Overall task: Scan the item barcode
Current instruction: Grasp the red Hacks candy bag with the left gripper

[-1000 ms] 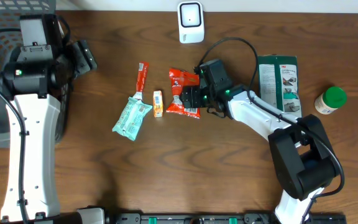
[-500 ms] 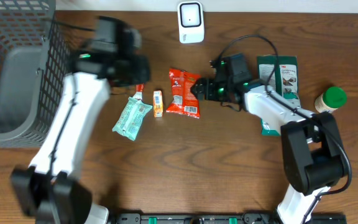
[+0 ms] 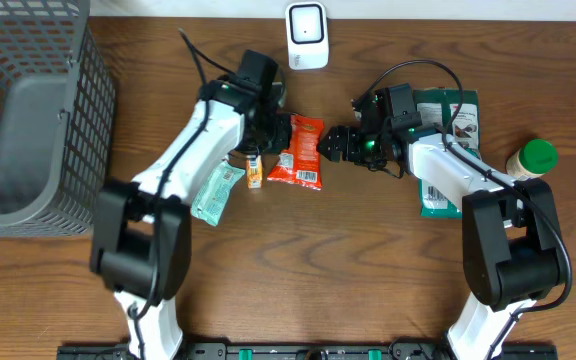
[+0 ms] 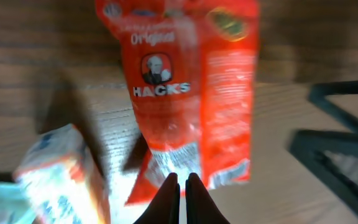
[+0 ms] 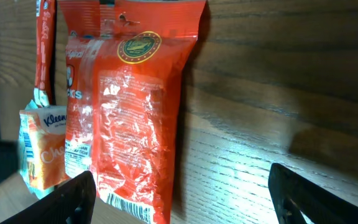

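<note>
A red Hacks bag (image 3: 301, 153) lies flat mid-table, its barcode at the near end (image 5: 126, 206). The white scanner (image 3: 307, 36) stands at the table's far edge. My left gripper (image 3: 279, 134) hovers at the bag's left side. In the left wrist view its fingertips (image 4: 181, 181) are pressed together over the bag's (image 4: 188, 93) edge, shut, with nothing seen between them. My right gripper (image 3: 332, 143) sits just right of the bag and is open. Its fingers (image 5: 73, 198) spread wide, and the bag's (image 5: 135, 124) right edge lies between them.
A small orange box (image 3: 254, 167) and a teal packet (image 3: 216, 191) lie left of the bag. A grey mesh basket (image 3: 28, 110) fills the far left. A green packet (image 3: 450, 135) lies under the right arm, and a green-capped bottle (image 3: 531, 161) stands at the right.
The left arm swung from beside the basket across to the red bag, and its gripper closed. The right gripper drew back to the right, off the bag.
</note>
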